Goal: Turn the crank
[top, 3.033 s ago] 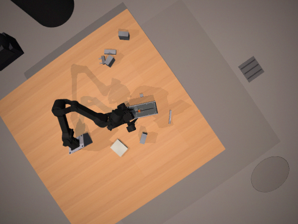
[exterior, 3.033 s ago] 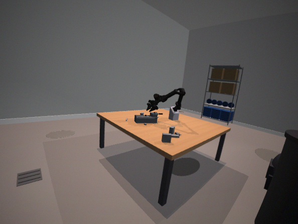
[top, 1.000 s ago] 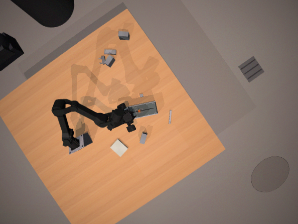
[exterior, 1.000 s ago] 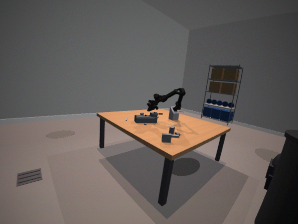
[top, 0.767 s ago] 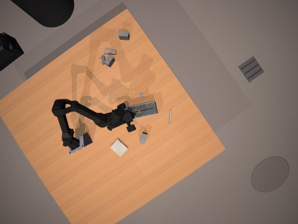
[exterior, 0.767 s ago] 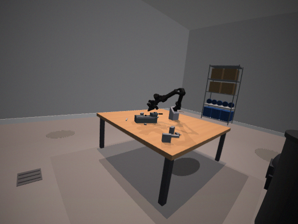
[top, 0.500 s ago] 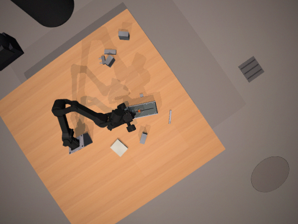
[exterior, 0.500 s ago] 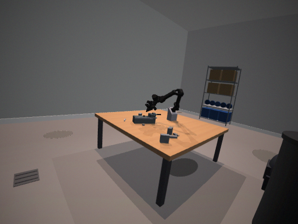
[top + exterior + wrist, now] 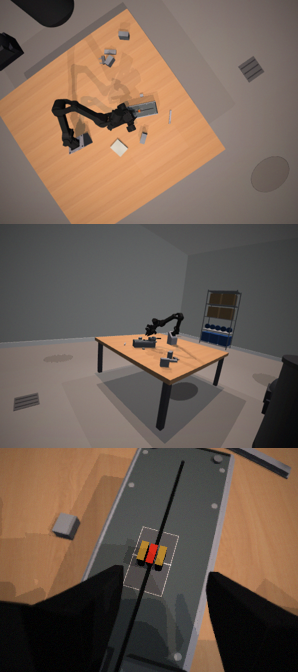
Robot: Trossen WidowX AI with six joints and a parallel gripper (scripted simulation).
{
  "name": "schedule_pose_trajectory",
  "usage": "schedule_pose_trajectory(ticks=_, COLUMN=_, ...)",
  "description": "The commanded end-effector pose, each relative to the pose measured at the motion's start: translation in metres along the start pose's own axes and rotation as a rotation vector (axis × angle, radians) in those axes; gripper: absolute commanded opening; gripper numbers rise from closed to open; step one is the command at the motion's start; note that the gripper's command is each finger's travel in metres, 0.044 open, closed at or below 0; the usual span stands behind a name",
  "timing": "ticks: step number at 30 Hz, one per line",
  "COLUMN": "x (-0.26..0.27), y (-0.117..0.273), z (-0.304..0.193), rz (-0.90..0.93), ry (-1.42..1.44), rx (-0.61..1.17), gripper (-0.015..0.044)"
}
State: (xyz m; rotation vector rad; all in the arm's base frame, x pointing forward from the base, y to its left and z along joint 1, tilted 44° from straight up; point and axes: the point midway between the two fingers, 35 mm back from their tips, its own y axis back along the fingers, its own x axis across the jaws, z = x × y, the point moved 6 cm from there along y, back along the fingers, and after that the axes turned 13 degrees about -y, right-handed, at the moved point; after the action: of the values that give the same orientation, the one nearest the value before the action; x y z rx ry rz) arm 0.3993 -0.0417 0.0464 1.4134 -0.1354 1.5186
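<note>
The claw [image 9: 128,117] [image 9: 148,332] [image 9: 165,577] was about half open and had hold of nothing; its two dark fingertips stood well apart over the near part of the machine [image 9: 148,109] [image 9: 144,343] [image 9: 192,508]. Between them, a little farther up in the wrist view, the red pointer [image 9: 139,110] [image 9: 151,554] sat on the machine's slotted top, with one brass mark [image 9: 143,550] on its left and the other [image 9: 161,555] on its right. The three looked level, or very nearly so; whether the match was exact could not be told at this size. The handle was not in the claw, so the letting go seemed done too. If the level was true, nothing was left but to keep off the crank; if it was slightly out, a small further turn would have been needed.

The wrist view alone split the pointer from the marks and showed the pale outline [image 9: 170,550] around them. The top view gave only an orange-red speck there, and the arm [image 9: 86,111] [image 9: 169,319] hid the machine's near end. The exterior view showed what the top could not: the claw was up above the machine, and a dark bar [image 9: 158,338], perhaps part of the crank, stuck out toward the arm's base [image 9: 88,139] [image 9: 172,340]. The pointer could not be made out there. A small block [image 9: 141,95] [image 9: 143,348] [image 9: 66,526] lay just beside the machine.
</note>
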Motion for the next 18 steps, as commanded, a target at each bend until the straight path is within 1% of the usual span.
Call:
schedule_pose_trajectory(ticks=1, x=-0.0001, y=0.0, z=0.0, rz=-0.001, ry=0.0, rx=0.0, gripper=0.0289)
schedule_pose_trajectory(ticks=6, x=-0.0001, y=0.0, z=0.0, rz=-0.001, ry=0.0, rx=0.0, gripper=0.042)
schedule_pose_trajectory(ticks=7, x=-0.0001, y=0.0, z=0.0, rz=-0.001, ry=0.0, rx=0.0, gripper=0.044)
schedule_pose_trajectory(ticks=8, x=-0.0001, y=0.0, z=0.0, rz=-0.001, ry=0.0, rx=0.0, gripper=0.044)
schedule_pose_trajectory(ticks=18, x=-0.0001, y=0.0, z=0.0, rz=-0.001, ry=0.0, rx=0.0, gripper=0.0177)
